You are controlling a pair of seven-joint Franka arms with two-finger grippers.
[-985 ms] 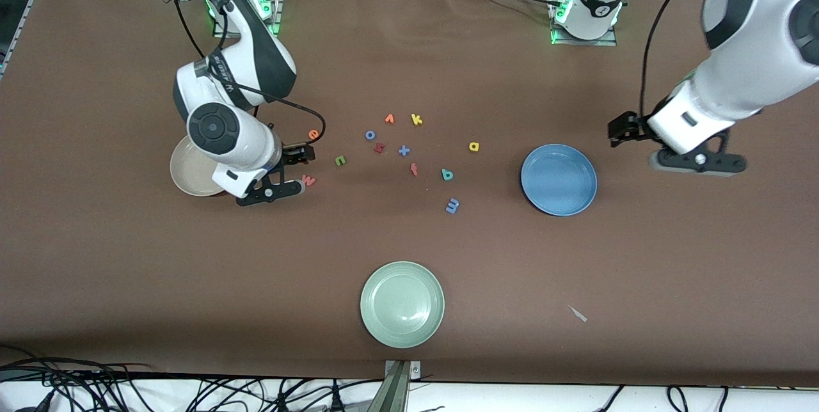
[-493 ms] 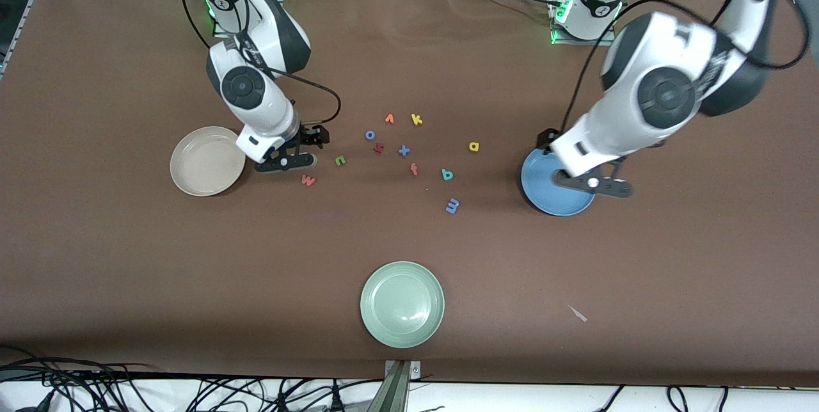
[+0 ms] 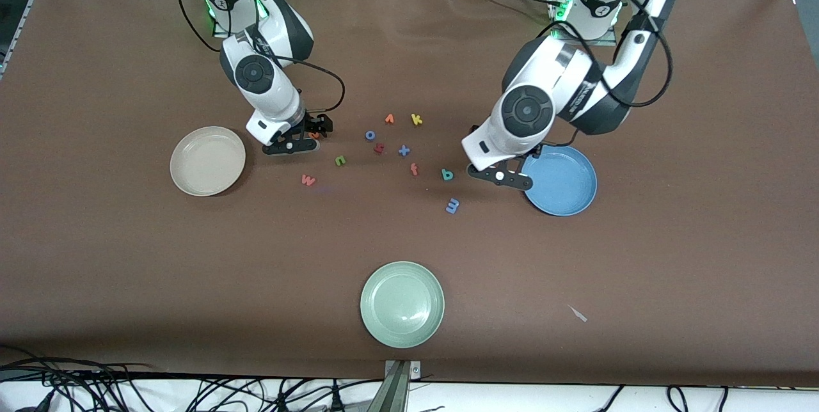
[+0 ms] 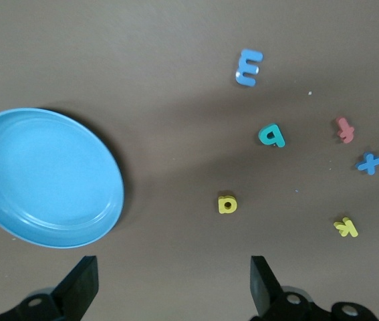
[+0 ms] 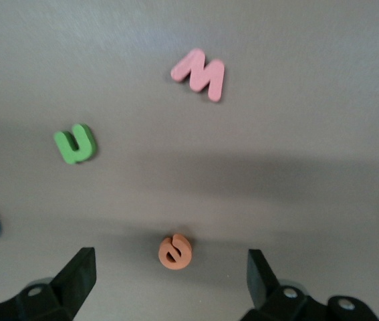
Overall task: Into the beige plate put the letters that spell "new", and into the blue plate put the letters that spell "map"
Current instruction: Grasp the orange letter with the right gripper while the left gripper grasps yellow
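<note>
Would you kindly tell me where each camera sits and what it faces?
Front: high across the table, facing both arms, the beige plate and green plate.
Left wrist: looks down past open fingers at the blue plate and "a".
Right wrist: down past open fingers at "e".
Shared: "w".

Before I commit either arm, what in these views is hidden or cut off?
- Front view: the yellow foam "a" is hidden under the left arm; the left wrist view shows it.
- Front view: the orange foam "e" is mostly covered by the right gripper.
- Left wrist view: the left gripper shows only its open fingertips, cut by the frame edge.
- Right wrist view: the round beige plate is out of frame.
</note>
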